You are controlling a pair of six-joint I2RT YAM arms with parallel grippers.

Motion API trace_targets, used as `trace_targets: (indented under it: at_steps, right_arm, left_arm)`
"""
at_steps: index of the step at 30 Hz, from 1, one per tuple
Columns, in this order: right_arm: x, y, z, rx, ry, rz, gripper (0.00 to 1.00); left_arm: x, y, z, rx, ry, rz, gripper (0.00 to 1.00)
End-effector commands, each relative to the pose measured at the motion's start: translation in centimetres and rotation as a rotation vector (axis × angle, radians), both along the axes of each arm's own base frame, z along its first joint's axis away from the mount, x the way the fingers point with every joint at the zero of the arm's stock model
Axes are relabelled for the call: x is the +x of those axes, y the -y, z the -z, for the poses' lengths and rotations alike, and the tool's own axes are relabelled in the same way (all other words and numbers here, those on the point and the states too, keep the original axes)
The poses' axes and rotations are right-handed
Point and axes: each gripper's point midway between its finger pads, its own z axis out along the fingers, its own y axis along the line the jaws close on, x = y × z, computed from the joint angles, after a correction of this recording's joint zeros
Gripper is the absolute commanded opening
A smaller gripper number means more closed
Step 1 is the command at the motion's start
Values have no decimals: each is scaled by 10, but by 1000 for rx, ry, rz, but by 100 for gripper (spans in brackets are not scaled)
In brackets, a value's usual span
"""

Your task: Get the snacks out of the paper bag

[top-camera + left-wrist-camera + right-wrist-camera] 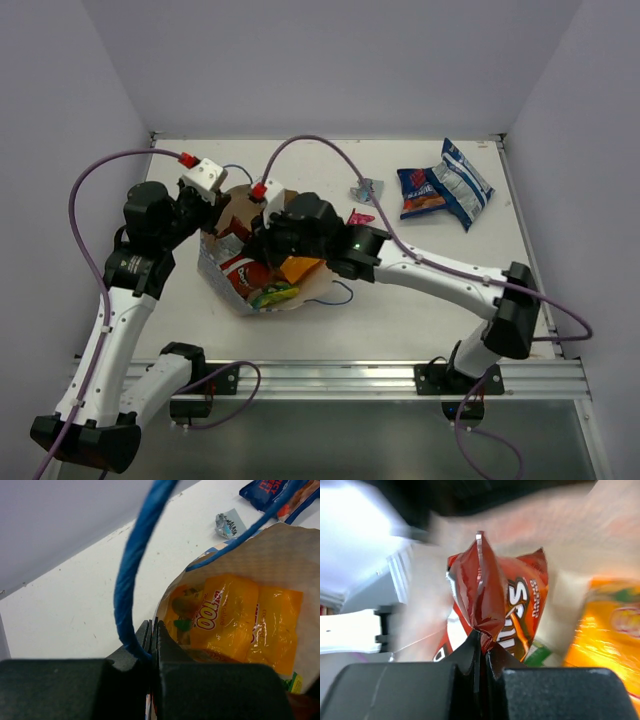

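The white counter [330, 160] carries the job, and the paper bag [232, 205] lies on its side toward nine o'clock of the counter's middle, mouth facing up and toward about two o'clock. The step in hand looks like drawing one more snack out of the bag. The left fingers [155, 642] are pressed fully together on the bag's rim, right where the blue cord handle [131, 565] meets the paper, propping the mouth open. The right fingers [472, 656] are inside the mouth, clamped tight on the crimped edge of a red packet [492, 600], which is only partly clear of the bag. The next move, as I judge it, calls for pulling that packet out toward three o'clock while the left side holds the rim firm, then letting it go on bare counter. Two bigger snacks are already out near two o'clock, well apart from the bag: a blue packet [422, 190] and a blue-and-white packet [465, 180], touching each other. Left in the bag are two orange packets [220, 615] lying side by side and a green packet [274, 296] at the mouth's lower lip. Between bag and blue pair lie a tiny silvery packet [367, 188] and a tiny pink packet [360, 217].
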Motion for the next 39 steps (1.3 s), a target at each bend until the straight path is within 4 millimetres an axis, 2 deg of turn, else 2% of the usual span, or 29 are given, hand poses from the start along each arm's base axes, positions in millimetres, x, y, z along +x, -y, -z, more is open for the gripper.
trace_targets:
  at_steps: [1, 2, 3, 5, 6, 8, 9, 11, 12, 15, 16, 17, 18, 19, 21, 22, 24, 25, 27, 28, 30, 31, 33, 34, 35, 36, 37, 38, 39]
  right_arm:
    - [-1, 40, -117, 169, 209, 54, 0]
    - [0, 49, -122, 166, 223, 66, 0]
    - [0, 64, -141, 193, 254, 93, 0]
    - [2, 81, -148, 179, 293, 118, 0]
    - [9, 100, -162, 183, 338, 175, 0]
    - [17, 122, -162, 150, 373, 241, 0]
    - [27, 148, -166, 136, 413, 324, 0]
    - [35, 178, -169, 134, 440, 403, 0]
    - [48, 201, -172, 132, 449, 472, 0]
    - [52, 260, -177, 165, 473, 607, 0]
    - [52, 272, -169, 148, 478, 636, 0]
    - [47, 295, -177, 169, 504, 697, 0]
    - [46, 307, -177, 168, 515, 733, 0]
    - [49, 319, -165, 137, 518, 776, 0]
    - [47, 352, -164, 135, 536, 895, 0]
    - [51, 358, -144, 88, 518, 926, 0]
    - [55, 379, -124, 47, 487, 1021, 0]
    - [60, 382, -99, -7, 454, 1040, 0]
    - [68, 386, -72, -19, 385, 1070, 0]
    - [71, 384, -46, -49, 338, 1066, 0]
    - [80, 388, -22, -49, 255, 1084, 0]
    - [84, 371, -4, -13, 184, 1026, 0]
    - [92, 360, 10, 43, 122, 995, 0]
    - [95, 341, 19, 82, 95, 916, 0]
    - [97, 334, 22, 112, 79, 889, 0]
    - [97, 328, 36, 140, 26, 880, 0]
    - [105, 320, 31, 204, 30, 860, 0]
    - [102, 308, 34, 244, -4, 796, 0]
    - [104, 307, 39, 296, -62, 813, 0]
  left_arm:
    - [6, -3, -49, -33, 167, -25, 0]
    - [6, -3, -48, -33, 164, -27, 0]
    - [6, -4, -47, -30, 163, -29, 0]
    - [6, -5, -46, -29, 164, -38, 0]
    - [7, -6, -46, -27, 165, -43, 0]
    - [7, -9, -47, -23, 169, -56, 0]
    - [7, -10, -47, -22, 171, -64, 0]
    - [7, -11, -47, -22, 172, -70, 0]
    - [7, -11, -48, -22, 174, -71, 0]
    - [8, -12, -46, -24, 170, -80, 0]
    - [9, -13, -45, -23, 168, -86, 0]
    - [10, -13, -44, -21, 165, -87, 0]
    - [10, -14, -44, -21, 165, -90, 0]
    - [11, -14, -44, -22, 164, -93, 0]
    - [11, -15, -43, -22, 161, -97, 0]
    - [11, -14, -44, -23, 162, -94, 0]
    - [11, -14, -44, -25, 164, -91, 0]
    - [11, -13, -44, -26, 164, -89, 0]
    - [10, -13, -44, -27, 163, -87, 0]
    - [10, -12, -44, -28, 163, -84, 0]
    - [10, -12, -45, -28, 163, -81, 0]
    - [9, -12, -45, -29, 165, -79, 0]
    - [9, -12, -45, -29, 165, -79, 0]
    - [8, -11, -46, -30, 166, -76, 0]
    - [7, -11, -46, -31, 167, -73, 0]
    - [6, -10, -47, -32, 169, -69, 0]
    - [6, -10, -47, -33, 170, -66, 0]
    - [5, -9, -46, -33, 168, -62, 0]
    - [5, -9, -47, -34, 171, -61, 0]
